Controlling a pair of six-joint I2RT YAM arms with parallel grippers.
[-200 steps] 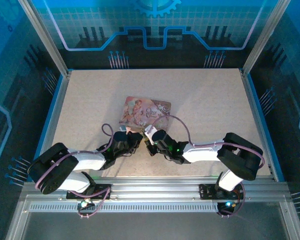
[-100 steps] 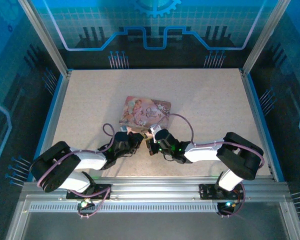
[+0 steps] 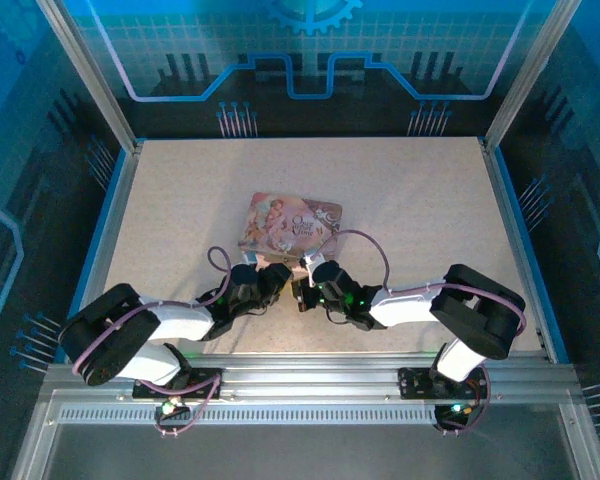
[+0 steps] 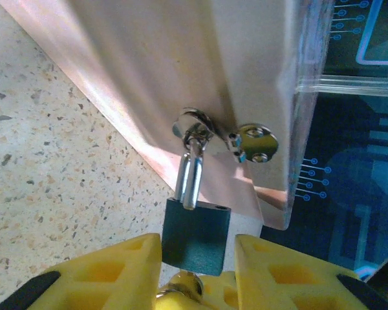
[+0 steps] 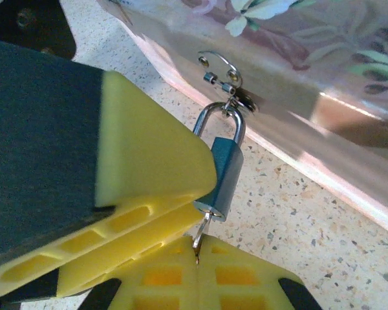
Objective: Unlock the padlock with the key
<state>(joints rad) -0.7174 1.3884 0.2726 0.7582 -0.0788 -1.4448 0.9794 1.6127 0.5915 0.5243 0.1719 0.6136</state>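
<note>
The padlock (image 4: pixel 195 236) is a small dark teal block whose silver shackle (image 4: pixel 189 174) hangs through the hasp ring of the pink tin (image 4: pixel 181 77). Both shackle legs stand close together at the body's left, and an empty hole shows on the body's top right. My left gripper (image 4: pixel 198 258) is open and straddles the body: its left finger touches it, and a thin gap shows at the right finger. My right gripper (image 5: pixel 197 261) is shut on the key (image 5: pixel 202 232), whose tip sits in the keyhole under the padlock (image 5: pixel 223 177). Both grippers (image 3: pixel 270 278) (image 3: pixel 302 285) meet at the tin's near edge (image 3: pixel 290 222).
The pink illustrated tin lies flat near the table's middle, its hasp side towards the arms. Speckled table (image 3: pixel 410 200) spreads on all sides of it. Metal frame posts and blue walls (image 3: pixel 110 200) bound the table.
My left gripper has crept a little forward and right towards the tin's hasp. The right gripper has stayed nearly in place with the key.
</note>
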